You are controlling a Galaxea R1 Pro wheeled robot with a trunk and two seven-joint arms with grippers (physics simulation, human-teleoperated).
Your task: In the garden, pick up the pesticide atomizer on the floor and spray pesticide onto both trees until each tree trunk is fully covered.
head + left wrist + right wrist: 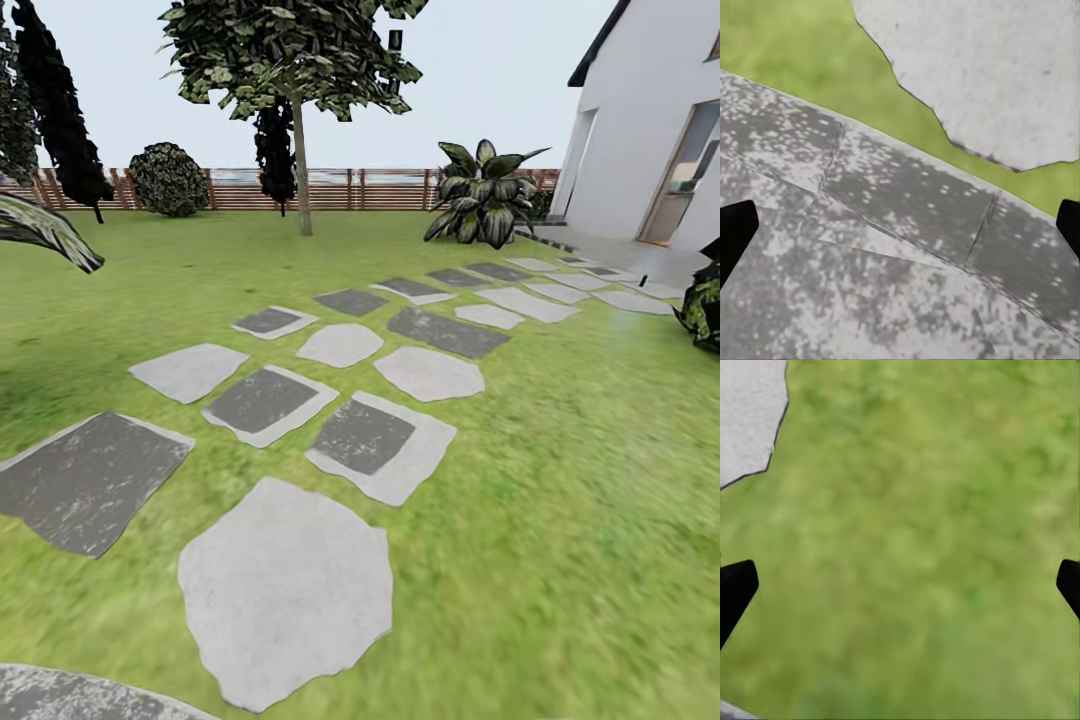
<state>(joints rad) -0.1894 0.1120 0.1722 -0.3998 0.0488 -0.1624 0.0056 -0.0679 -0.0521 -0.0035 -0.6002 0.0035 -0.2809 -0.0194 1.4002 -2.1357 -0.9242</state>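
A tall tree [290, 50] with a bare grey-brown trunk [301, 170] and a blocky dark-green crown stands far ahead on the lawn [580, 480], near the slat fence [380, 189]. No atomizer is in sight. My left gripper [900, 232] hangs open over the edge of a mottled grey paved area [870, 247], its black fingertips [735, 236] far apart at the frame's sides. My right gripper [900, 589] is open too, above bare grass [922, 547], with nothing between its fingers.
A path of grey stepping stones [285, 590] runs forward toward a white house [650, 120] at right. A broad-leaf plant [485, 195], a round bush [168, 180] and near-black cypresses [60, 110] line the fence. Another leafy plant [703, 300] sits at the right edge.
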